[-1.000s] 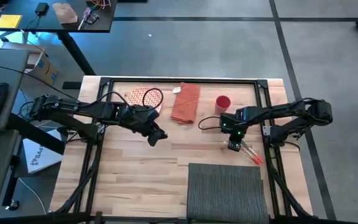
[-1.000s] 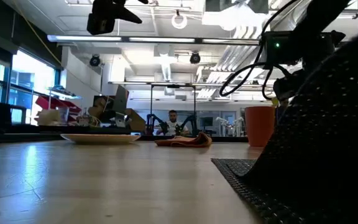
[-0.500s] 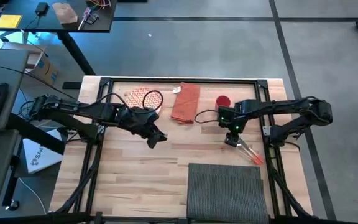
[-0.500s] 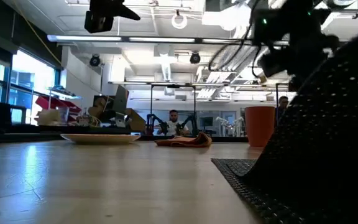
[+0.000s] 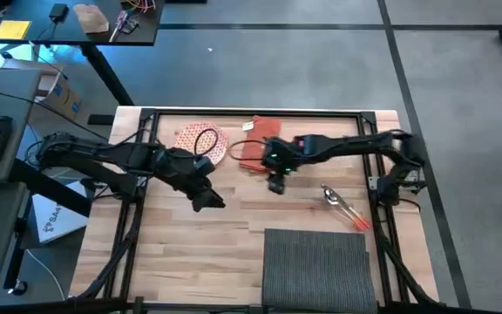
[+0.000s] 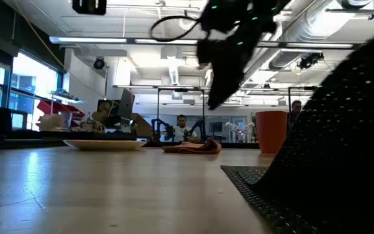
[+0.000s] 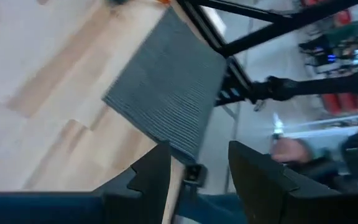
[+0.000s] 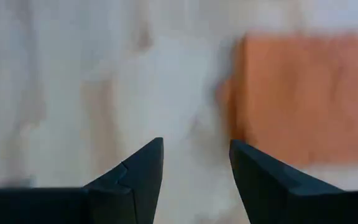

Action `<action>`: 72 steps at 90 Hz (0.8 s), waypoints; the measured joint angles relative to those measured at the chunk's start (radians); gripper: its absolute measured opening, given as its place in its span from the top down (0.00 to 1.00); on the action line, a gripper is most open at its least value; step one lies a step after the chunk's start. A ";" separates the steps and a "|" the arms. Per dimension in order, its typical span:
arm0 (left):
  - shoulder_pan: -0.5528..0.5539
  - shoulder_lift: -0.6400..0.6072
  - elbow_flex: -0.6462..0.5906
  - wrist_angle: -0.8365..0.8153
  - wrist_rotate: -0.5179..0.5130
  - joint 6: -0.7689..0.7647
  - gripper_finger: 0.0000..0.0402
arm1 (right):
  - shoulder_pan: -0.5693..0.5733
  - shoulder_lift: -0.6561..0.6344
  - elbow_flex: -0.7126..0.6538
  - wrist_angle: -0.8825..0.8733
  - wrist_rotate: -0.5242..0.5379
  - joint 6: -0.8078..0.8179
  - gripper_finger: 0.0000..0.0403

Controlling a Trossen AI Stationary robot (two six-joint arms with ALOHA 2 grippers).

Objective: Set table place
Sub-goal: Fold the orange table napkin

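The dark grey ribbed placemat [image 5: 316, 266] lies flat at the table's [image 5: 181, 253] near edge, right of centre; it also fills the low view's right side [image 6: 330, 169]. A round red-patterned plate [image 5: 200, 139] and an orange folded napkin [image 5: 253, 150] lie at the far edge. My right gripper [image 5: 275, 183] hovers open just beside the napkin's near end [image 8: 291, 93]. My left gripper [image 5: 207, 199] hangs open above the bare wood left of centre, with the placemat [image 7: 166, 81] ahead of it. Nothing is between either pair of fingers.
A red cup [image 6: 271, 131] stands at the far edge, mostly under my right arm in the high view. Utensils with orange handles [image 5: 342, 205] lie on the wood to the right, beyond the placemat. A black rail frame [image 5: 251, 112] edges the table.
My right gripper has swung from beside the utensils toward the table's left and far edge, ending at the napkin's near end. The utensils stay on the wood. My left gripper has drifted a little toward the near left.
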 joint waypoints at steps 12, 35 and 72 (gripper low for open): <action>-0.003 -0.042 0.000 0.000 -0.004 -0.021 0.64 | -0.022 0.172 0.150 0.016 0.079 -0.084 0.58; -0.003 -0.076 0.000 -0.001 -0.068 -0.021 0.64 | -0.081 0.404 0.352 -0.001 0.090 -0.075 0.59; -0.039 -0.075 0.000 -0.018 -0.110 0.084 0.64 | -0.102 0.441 0.517 -0.217 0.010 0.018 0.99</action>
